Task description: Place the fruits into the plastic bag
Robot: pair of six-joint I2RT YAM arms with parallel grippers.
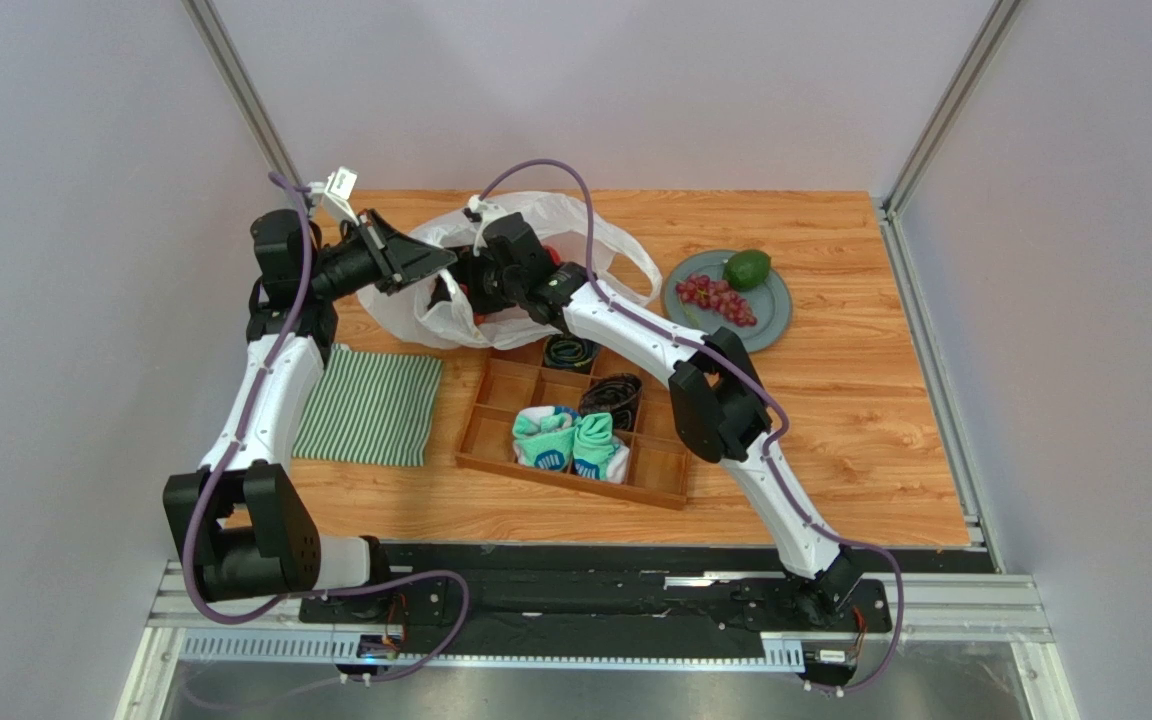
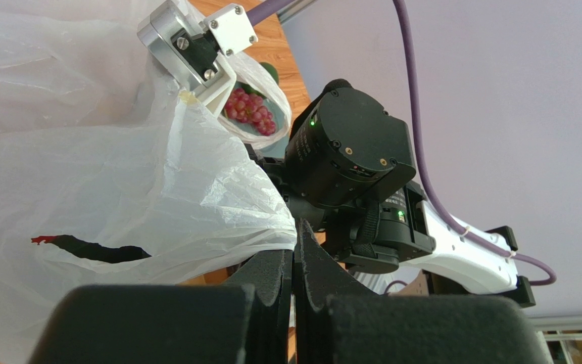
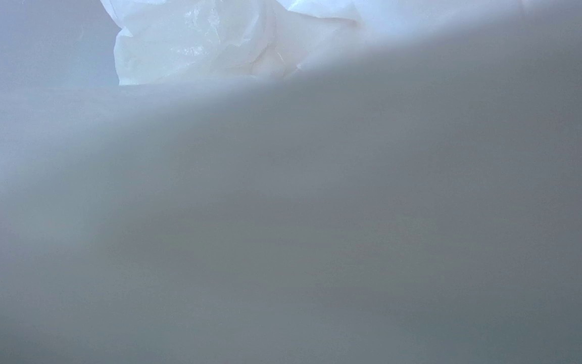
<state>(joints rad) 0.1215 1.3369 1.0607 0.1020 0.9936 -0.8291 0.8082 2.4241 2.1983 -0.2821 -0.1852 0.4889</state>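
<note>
The plastic bag [image 1: 597, 240] lies at the far side of the counter [image 1: 853, 420], a bit left of the middle. It is white, thin and crinkly. Its mouth is held open toward the near side.

The left end effector [image 2: 294, 246] is squeezed tight on the edge of the bag. Its two black fingers [image 2: 271, 273] are pressed together with the thin film caught between them. From above, the left arm reaches in from the left side and holds that edge up.

The right end effector [image 1: 485, 288] is poked into the mouth of the bag. The bag covers it. The right wrist view shows only blurry white film, so I cannot tell if it is wide or narrow, or if it holds a thing.

The grapes [image 1: 717, 297] lie on a grey-green plate [image 1: 772, 318] to the right of the bag. A green fruit [image 1: 748, 269] sits on the same plate, just behind the grapes and touching them. One loop handle of the bag lies near the plate.

A wooden tray [image 1: 657, 465] with many little boxes sits in front of the bag. Rolled teal socks [image 1: 567, 438] are in its near boxes, and coiled black cables [image 1: 612, 395] are in boxes farther back. A green and white striped cloth [image 1: 372, 405] lies flat to the left of the tray, under the left arm.
</note>
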